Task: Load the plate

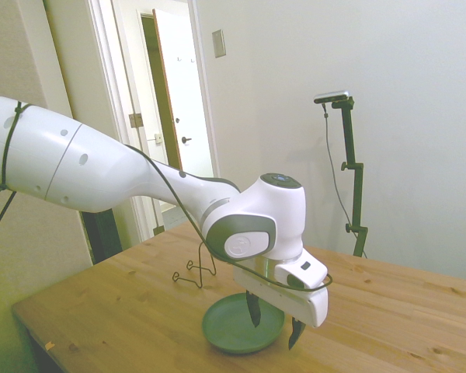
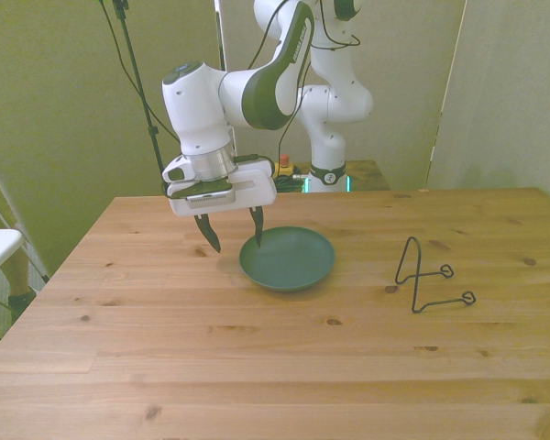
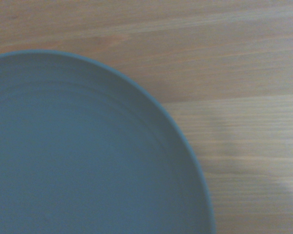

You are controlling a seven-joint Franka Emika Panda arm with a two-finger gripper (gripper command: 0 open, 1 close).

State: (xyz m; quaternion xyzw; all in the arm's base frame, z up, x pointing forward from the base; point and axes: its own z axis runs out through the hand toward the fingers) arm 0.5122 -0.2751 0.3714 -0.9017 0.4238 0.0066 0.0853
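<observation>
I see a plain dull teal-green plate (image 2: 289, 259) under my white gripper's (image 2: 231, 230) black fingers, warm knotty pine table (image 2: 257, 367), thin black wire stand (image 2: 429, 278).

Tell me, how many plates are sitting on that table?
1. The teal-green plate lies flat on the wooden table, its rim between the robot's open hand. The wire stand sits empty toward the front view's right.

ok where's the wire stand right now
The wire stand sits on the table at the front view's right, apart from the plate. In the side view it stands just behind the plate, beyond the arm.
</observation>
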